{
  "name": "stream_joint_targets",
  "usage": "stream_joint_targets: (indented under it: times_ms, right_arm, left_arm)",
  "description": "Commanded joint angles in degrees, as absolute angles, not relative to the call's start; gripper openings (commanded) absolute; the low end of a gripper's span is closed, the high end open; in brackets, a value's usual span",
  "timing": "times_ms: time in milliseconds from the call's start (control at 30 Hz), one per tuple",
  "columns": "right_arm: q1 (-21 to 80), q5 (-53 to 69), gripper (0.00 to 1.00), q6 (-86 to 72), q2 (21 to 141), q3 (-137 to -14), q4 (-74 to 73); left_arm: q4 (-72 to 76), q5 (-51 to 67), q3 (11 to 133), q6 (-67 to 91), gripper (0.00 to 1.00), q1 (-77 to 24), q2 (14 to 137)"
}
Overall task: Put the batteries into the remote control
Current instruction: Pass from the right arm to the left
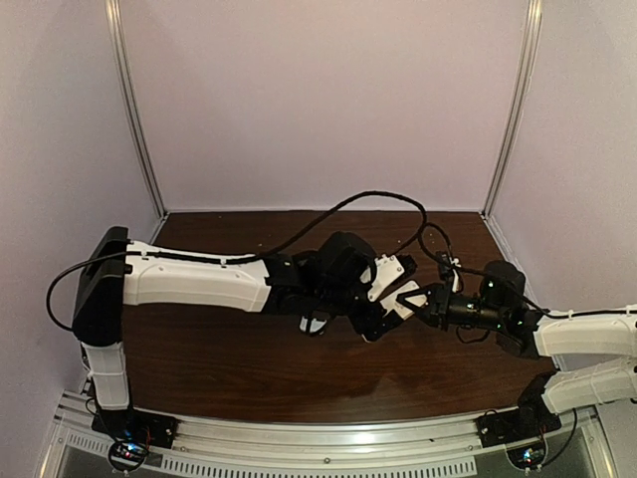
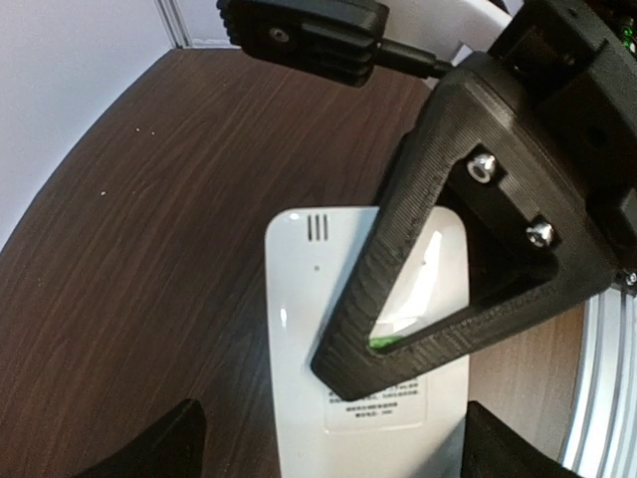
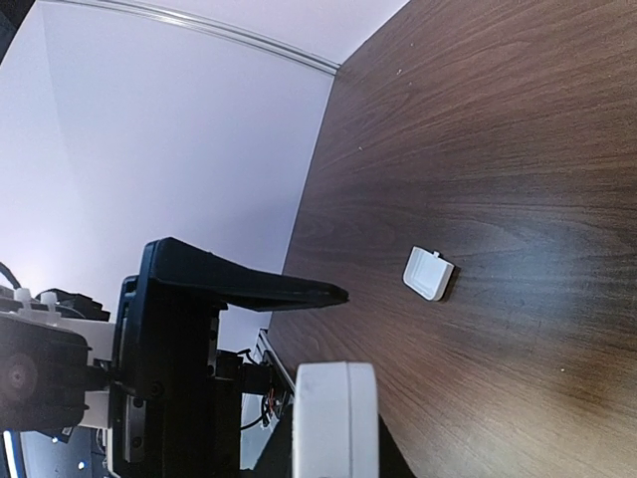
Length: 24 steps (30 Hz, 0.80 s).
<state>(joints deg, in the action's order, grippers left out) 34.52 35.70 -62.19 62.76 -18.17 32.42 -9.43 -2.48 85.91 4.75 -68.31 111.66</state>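
"Where is the remote control (image 2: 299, 349)?"
"Right under the left wrist camera, back side up. The left gripper (image 2: 338, 443) straddles it with its jaws spread wide, one finger on each side, gripping nothing."
"And the right gripper (image 3: 335, 450)?"
"Clamped on the remote's end. One black finger (image 2: 418, 249) lies across its back, and a green sliver (image 2: 383, 342) shows through the finger's opening."
"Farther out?"
"A small white cover piece (image 3: 429, 273) lies flat on the dark wooden table (image 3: 518, 129), well apart from both grippers."
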Motion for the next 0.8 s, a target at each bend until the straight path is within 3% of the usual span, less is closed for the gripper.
stream_joint_targets:
  times_ms: [0,333,500,700,767]
  right_arm:
    - [35.0,35.1,0.01,-62.9,62.9,-18.1,36.1]
    - [35.0,35.2,0.06,-63.0,63.4,-18.1,36.1]
    - [33.4,34.8,0.45,-61.6,61.8,-18.6,31.3]
    - [26.7,34.0,0.74,-58.3,55.2,-17.0,22.4]
    - [24.9,34.4,0.79,-56.7,53.2,-17.0,19.6]
  left_arm:
    - [-12.7,-2.3,89.9,3.3,0.78,-68.6,114.1]
    - [-16.8,-1.6,92.5,1.9,0.45,-68.6,115.8]
    - [-18.1,1.0,89.4,3.2,0.4,-67.8,113.9]
    - [-16.5,7.0,78.8,2.2,0.39,-67.0,109.2]
    - [-16.8,9.2,76.3,0.7,0.37,-67.0,108.7]
